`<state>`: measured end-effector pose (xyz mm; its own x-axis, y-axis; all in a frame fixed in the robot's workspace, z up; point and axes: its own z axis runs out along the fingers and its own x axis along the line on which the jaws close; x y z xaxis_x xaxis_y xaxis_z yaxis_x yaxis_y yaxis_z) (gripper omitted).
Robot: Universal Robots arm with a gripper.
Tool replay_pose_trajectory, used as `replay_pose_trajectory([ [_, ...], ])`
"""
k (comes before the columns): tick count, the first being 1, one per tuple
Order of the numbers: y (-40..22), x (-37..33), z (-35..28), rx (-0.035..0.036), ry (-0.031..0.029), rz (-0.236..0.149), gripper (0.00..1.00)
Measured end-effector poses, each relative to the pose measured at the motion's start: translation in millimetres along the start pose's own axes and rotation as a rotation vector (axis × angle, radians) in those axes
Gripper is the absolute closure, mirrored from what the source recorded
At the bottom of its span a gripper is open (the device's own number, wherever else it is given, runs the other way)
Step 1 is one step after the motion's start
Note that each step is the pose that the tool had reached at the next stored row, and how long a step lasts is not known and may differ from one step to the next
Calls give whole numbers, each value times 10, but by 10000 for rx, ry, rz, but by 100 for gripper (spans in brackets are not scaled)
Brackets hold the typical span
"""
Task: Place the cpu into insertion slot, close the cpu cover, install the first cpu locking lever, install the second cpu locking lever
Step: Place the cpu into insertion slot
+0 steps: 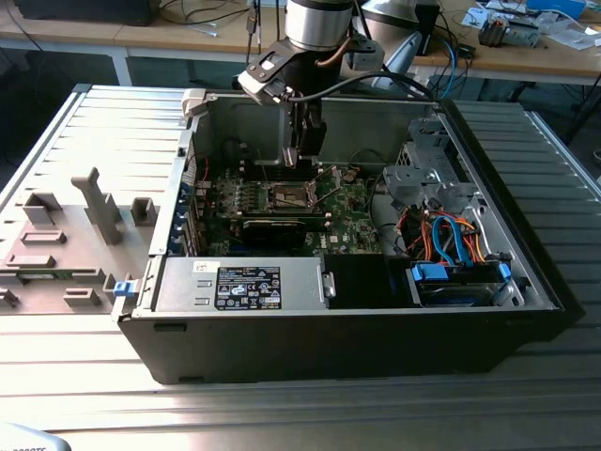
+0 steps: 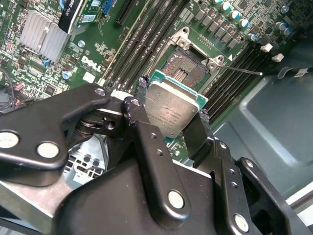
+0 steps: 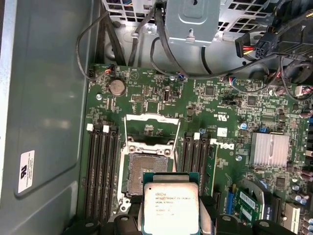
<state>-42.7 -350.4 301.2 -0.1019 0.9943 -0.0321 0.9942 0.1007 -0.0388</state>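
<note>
Zero of four steps done: I have the gripper clamped on the cpu, just above the empty socket; cover apparently raised, not closed.

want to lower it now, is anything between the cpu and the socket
Nothing visible stands between them. The pincer holds the cpu over the board, close to the socket. The socket lies bare, with the cover swung open off it and no cable across the gap.
</note>
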Motion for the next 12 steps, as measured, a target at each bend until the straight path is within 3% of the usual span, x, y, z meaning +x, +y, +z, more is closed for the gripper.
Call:
replay_pose_trajectory([
  [12, 0, 0, 1, 8, 9, 240, 45],
])
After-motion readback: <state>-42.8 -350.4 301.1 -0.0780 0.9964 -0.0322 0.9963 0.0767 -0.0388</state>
